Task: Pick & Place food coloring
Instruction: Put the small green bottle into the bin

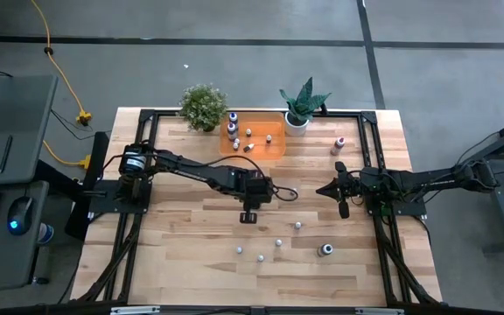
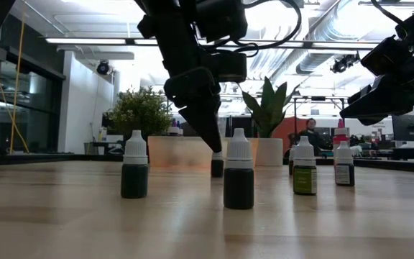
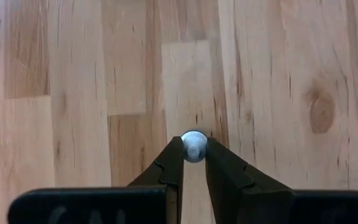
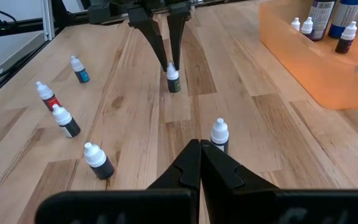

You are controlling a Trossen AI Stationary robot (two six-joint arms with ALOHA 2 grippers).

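Plastic dropper bottles like these are light and stiff but tippy, with slick round caps, so I'd pinch at the cap or neck. Nearest in the low view stand two dark bottles, loose on the table. Mid-table, the left gripper has its fingers pinched on one bottle's white cap; both wrist views show that contact. Right gripper waits pressed closed, empty. Far back, the orange tray holds more, seen best from overhead.
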